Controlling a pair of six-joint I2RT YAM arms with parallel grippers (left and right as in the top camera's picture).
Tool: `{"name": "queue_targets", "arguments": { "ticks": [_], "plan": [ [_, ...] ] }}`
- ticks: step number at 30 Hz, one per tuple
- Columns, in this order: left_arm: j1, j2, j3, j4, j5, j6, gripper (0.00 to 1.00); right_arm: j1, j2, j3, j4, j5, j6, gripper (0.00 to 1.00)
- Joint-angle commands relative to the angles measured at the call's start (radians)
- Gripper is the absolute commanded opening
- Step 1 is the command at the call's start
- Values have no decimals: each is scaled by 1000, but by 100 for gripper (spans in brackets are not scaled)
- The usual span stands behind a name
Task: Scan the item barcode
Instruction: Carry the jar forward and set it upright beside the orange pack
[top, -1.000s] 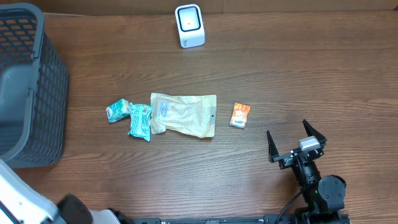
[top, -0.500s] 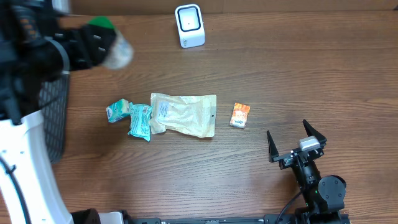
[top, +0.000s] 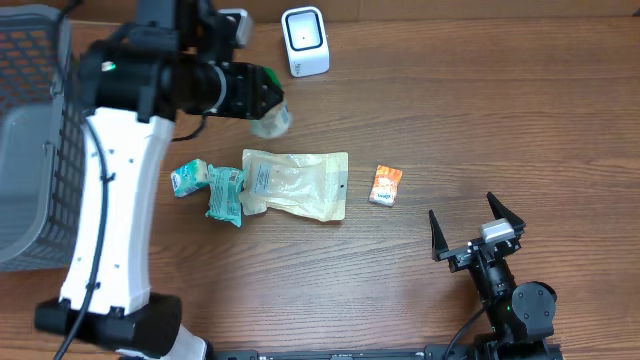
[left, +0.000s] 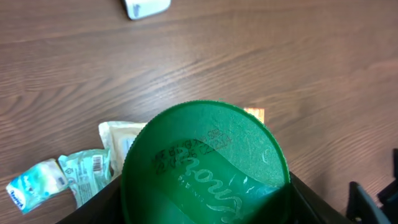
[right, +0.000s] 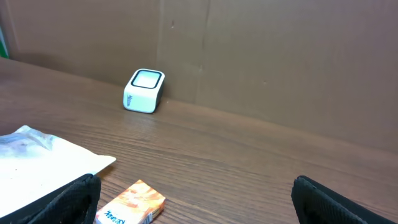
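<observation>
Brown wood-grain table (top: 480, 110) fills the overhead view, with a plain brown wall behind it in the right wrist view. One dark grey mesh basket (top: 40, 150) stands at the table's left edge. One small white scanner (top: 305, 40) sits at the far edge, its window facing up. Four loose items lie in a row across the middle: two teal packets, one (top: 189, 179) furthest left and the other (top: 226, 194) touching it, then one beige pouch (top: 297, 184) overlapping the second packet's right edge, and one small orange box (top: 386, 185) just beside the pouch but apart from it. A fifth item, one green container (top: 272, 120), is off the table: the left gripper (top: 255, 95) grips it in the air, above the space between the scanner and the pouch, nearer the pouch's upper left corner. In the left wrist view the container's round green end (left: 205, 162) fills about a quarter of the frame, with a line of stamped print on it and a dark finger at either side of it, so the jaws are clamped on the container about half-way closed. Below it in that view the two teal packets, the pouch and a sliver of the orange box are visible. The right gripper (top: 468, 222) sits low near the table's near right corner, well apart from every item, its two fingers (right: 74, 199) spread as wide as they go and holding nothing. It faces the orange box and the scanner.
</observation>
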Motion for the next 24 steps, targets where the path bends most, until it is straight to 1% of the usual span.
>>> {"name": "queue_targets", "arguments": {
  "ticks": [1, 9, 20, 24],
  "plan": [
    [-53, 40, 2, 8, -43, 11, 52, -3, -9, -10, 4, 5, 6, 100],
    [-161, 166, 2, 46, -69, -4, 50, -3, -9, -10, 4, 5, 6, 100],
    [-314, 358, 2, 226, -71, -25, 49, -3, -9, -10, 4, 5, 6, 100],
    [-353, 433, 2, 275, -134, -62, 49, -3, -9, -10, 4, 5, 6, 100]
  ]
}}
